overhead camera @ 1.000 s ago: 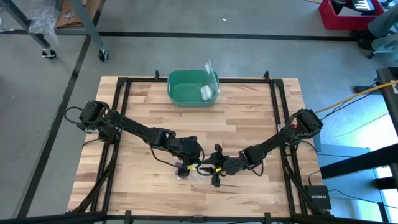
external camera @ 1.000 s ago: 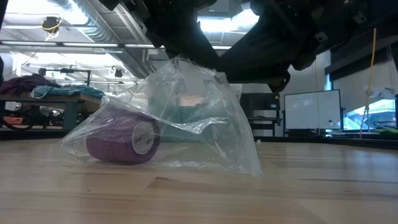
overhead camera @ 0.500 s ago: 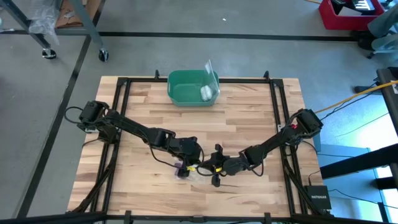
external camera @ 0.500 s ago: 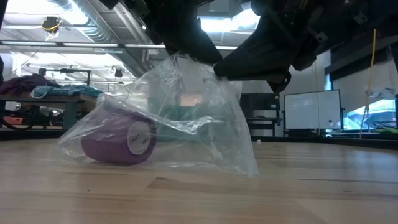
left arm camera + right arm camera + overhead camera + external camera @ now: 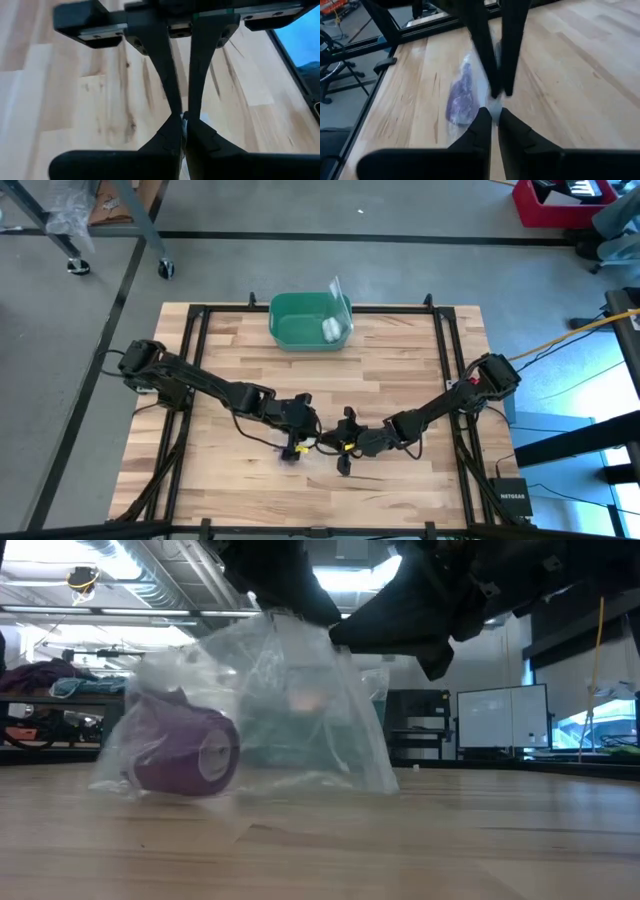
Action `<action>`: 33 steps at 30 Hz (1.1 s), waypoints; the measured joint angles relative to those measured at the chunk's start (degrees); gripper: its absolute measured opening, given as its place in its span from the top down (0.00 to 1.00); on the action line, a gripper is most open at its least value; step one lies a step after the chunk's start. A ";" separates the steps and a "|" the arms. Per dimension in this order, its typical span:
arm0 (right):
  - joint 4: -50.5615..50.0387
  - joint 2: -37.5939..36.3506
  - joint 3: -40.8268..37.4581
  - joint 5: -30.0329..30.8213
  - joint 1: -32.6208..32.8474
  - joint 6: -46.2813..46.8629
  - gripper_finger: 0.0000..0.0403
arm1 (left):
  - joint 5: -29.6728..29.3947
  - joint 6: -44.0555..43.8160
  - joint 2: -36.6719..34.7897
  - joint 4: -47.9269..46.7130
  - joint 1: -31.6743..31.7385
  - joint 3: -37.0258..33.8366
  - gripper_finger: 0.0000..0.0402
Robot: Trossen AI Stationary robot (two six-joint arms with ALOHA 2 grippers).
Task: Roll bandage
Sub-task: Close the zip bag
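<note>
The bandage (image 5: 185, 750) is a compact purple roll lying on its side inside a clear plastic bag (image 5: 270, 690). It rests on the table through the bag's lower wall. It also shows in the high view (image 5: 288, 453) and the right wrist view (image 5: 461, 97). My left gripper (image 5: 182, 122) and my right gripper (image 5: 493, 114) meet tip to tip above the roll. Both are shut on the bag's top. My left gripper pinches the bag's top edge (image 5: 192, 119) between its two fingers, coming slanting down from the table's left. The bag hangs below it like a tent, its bottom on the table. My right gripper pinches the bag's top (image 5: 494, 102) between its two fingers, right beside the left gripper's fingertips, slanting down from the table's right. The plastic hangs below it with the roll inside.
A green bin (image 5: 311, 320) holding a small white roll (image 5: 331, 329) stands at the table's far edge. A black frame (image 5: 200, 310) runs around the wooden table top. Bare wood lies near and to both sides of the bag.
My left gripper has gone up a little, still shut on the bag's top, and my right gripper has now shut on it too. The bag has been dragged left and its right corner has drawn in. The purple roll has shifted slightly left inside it.
</note>
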 joint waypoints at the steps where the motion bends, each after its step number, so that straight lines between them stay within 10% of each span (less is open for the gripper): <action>1: -0.03 0.00 0.00 -0.03 0.00 0.00 0.95 | -0.48 0.19 -0.33 -0.38 0.10 0.00 1.00; 26: -7.42 0.36 -0.23 -2.31 0.21 2.99 0.94 | -10.01 3.89 -11.33 -8.86 1.94 0.02 1.00; 33: -7.20 -4.40 -0.57 -1.97 0.48 2.88 0.80 | -10.47 4.43 -11.21 -7.87 1.60 0.09 1.00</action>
